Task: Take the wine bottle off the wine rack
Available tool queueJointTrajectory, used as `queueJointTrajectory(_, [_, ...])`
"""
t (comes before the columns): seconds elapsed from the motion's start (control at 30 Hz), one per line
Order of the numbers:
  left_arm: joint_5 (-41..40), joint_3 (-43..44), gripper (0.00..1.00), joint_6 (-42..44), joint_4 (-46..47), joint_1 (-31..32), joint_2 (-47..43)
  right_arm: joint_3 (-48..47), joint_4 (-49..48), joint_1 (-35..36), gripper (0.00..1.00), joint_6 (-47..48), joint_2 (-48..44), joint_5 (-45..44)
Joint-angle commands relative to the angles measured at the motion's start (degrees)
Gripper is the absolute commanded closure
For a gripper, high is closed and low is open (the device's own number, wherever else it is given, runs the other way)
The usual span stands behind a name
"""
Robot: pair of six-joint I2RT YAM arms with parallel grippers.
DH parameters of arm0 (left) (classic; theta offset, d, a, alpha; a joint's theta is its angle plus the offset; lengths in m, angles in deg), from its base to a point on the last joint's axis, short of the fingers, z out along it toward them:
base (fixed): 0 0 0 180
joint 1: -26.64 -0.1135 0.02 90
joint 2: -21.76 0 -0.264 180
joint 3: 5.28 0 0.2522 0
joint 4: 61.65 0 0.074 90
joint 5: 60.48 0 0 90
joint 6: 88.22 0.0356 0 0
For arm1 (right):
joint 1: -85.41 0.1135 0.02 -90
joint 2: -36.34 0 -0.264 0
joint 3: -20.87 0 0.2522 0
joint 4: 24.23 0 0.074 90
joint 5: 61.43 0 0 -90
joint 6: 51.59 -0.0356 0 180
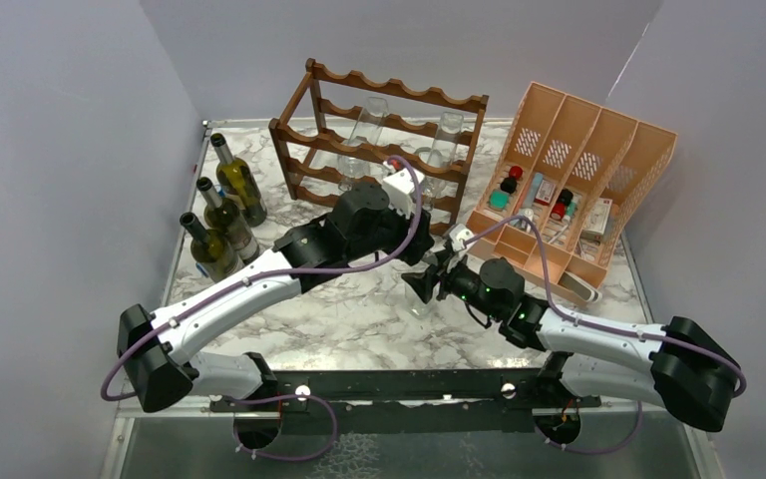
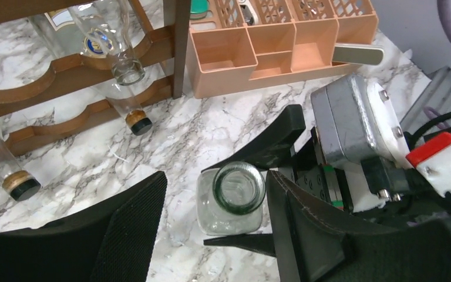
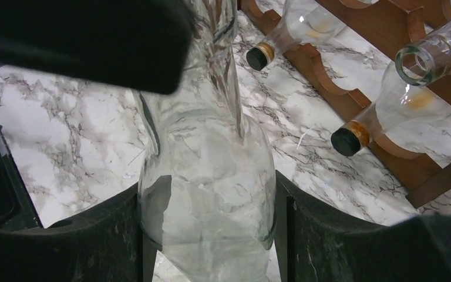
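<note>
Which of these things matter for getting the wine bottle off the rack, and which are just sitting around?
Job: clear bottle, gripped by the right hand, left hand open around its neck; wine rack with more clear bottles.
Lying about: three green bottles at the left; peach organiser and its small items.

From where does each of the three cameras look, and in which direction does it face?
Top external: above and behind the bases, facing down at the marble table, wine rack, left arm and right arm.
Left wrist: above the clear bottle, looking into its mouth, between the left gripper fingers.
Right wrist: low, facing the rack; the right gripper clamps the bottle's body.
Shared: both wrist views show bottle and rack.
</note>
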Motion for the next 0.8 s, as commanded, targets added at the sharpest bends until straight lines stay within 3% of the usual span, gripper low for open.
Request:
queueJointTrajectory(0.0, [-8.1, 4.0, 0.37, 3.4, -0.6, 4.2, 3.3, 0.3, -5.2, 0.4, 0.68, -1.9, -2.1, -2.5])
queueJointTrajectory(0.1, [-11.7, 4.9, 0.41, 4.5, -1.5, 6.0, 4.5, 0.5, -5.1, 0.4, 0.68, -2.3, -2.5, -2.4])
queueJointTrajectory(0.43, [-11.8, 5.3, 0.48, 5.2, -3.1, 7.7, 7.0, 1.1, -3.8, 0.4, 0.65, -2.6, -3.8, -4.1])
queueJointTrajectory(0.77, [-14.2, 6.7, 0.76, 8.1, -3.1, 7.7, 6.6, 2.2, -3.1, 0.3, 0.59, -4.1, -4.2, -3.3])
